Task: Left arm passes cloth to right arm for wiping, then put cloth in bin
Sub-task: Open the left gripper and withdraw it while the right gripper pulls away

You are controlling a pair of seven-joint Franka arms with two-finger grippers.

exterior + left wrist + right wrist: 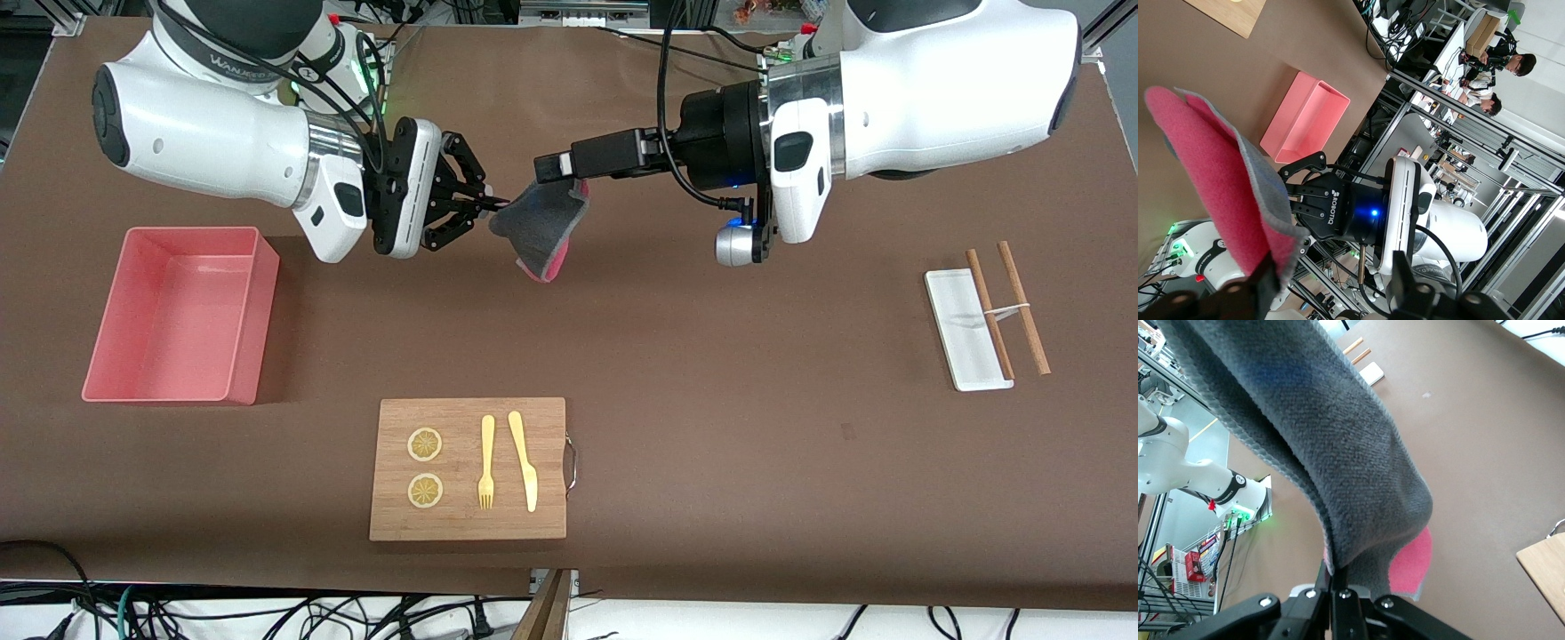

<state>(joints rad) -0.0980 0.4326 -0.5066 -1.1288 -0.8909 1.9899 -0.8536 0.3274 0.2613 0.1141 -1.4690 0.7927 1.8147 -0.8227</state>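
The cloth (542, 227), dark grey outside and pink inside, hangs in the air over the middle of the table between both grippers. My right gripper (492, 206) is shut on the cloth's edge; in the right wrist view its fingers (1335, 583) pinch the grey cloth (1338, 453). My left gripper (553, 169) is at the cloth's upper corner. In the left wrist view its fingers (1265, 290) stand wide apart, and the pink cloth (1211, 167) rests against one of them. The right gripper (1298, 193) faces it closely. The pink bin (98, 356) stands at the right arm's end of the table.
A wooden cutting board (551, 427) with two lemon slices, a fork and a knife lies nearer the front camera than the cloth. A narrow white tray (956, 302) and chopsticks (1022, 307) lie at the left arm's end.
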